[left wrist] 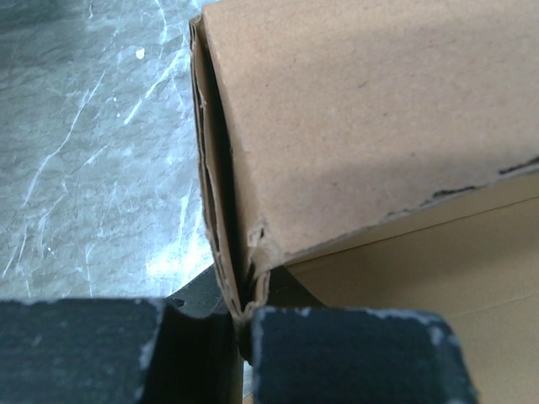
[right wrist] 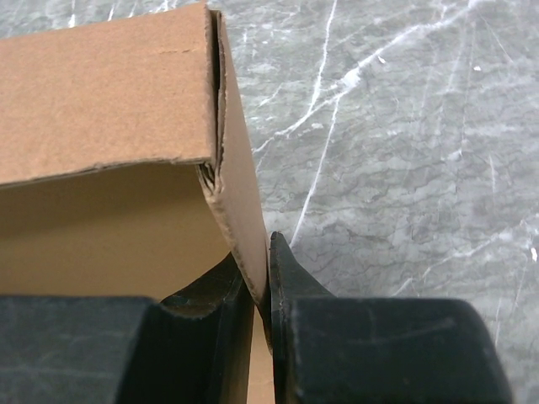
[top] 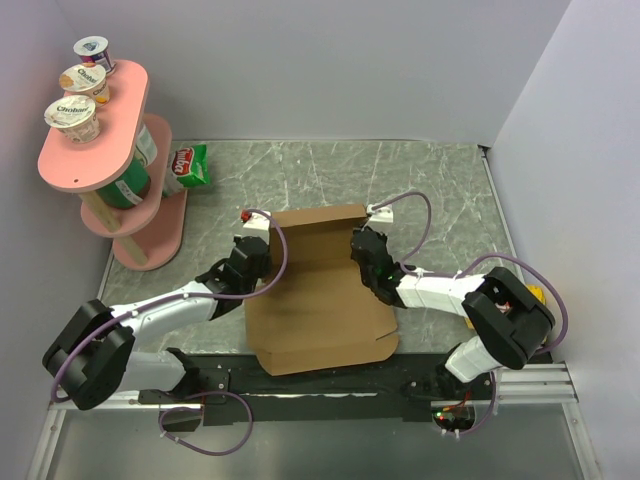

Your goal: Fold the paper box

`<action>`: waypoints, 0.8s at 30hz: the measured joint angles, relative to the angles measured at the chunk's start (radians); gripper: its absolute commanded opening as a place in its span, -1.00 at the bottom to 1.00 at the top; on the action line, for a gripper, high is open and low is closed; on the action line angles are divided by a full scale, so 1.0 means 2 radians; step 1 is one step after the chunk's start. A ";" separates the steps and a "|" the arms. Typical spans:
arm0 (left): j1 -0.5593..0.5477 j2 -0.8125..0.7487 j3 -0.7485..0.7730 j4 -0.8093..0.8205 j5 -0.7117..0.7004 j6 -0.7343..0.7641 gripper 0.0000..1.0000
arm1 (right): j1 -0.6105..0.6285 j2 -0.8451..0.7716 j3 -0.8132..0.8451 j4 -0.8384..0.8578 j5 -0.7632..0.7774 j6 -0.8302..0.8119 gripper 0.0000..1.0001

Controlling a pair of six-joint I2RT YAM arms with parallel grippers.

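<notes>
The paper box (top: 320, 300) lay in the middle of the grey marbled bench (top: 440, 190), between the two arms, with its far panel standing up. The left tool (left wrist: 229, 324) was pinched shut on the box's left side wall near the far corner. The right tool (right wrist: 259, 282) was clamped the same way on the right side wall. A pink shelf (top: 95, 160) holding yogurt cups (top: 72, 115) stood at the far left.

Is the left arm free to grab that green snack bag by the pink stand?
Probably not: the left gripper is clamped on the brown cardboard box; the green snack bag lies beyond.
</notes>
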 measured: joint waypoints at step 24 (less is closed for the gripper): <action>-0.004 -0.024 0.001 -0.019 0.011 0.019 -0.98 | 0.010 0.001 0.017 -0.047 0.031 0.052 -0.91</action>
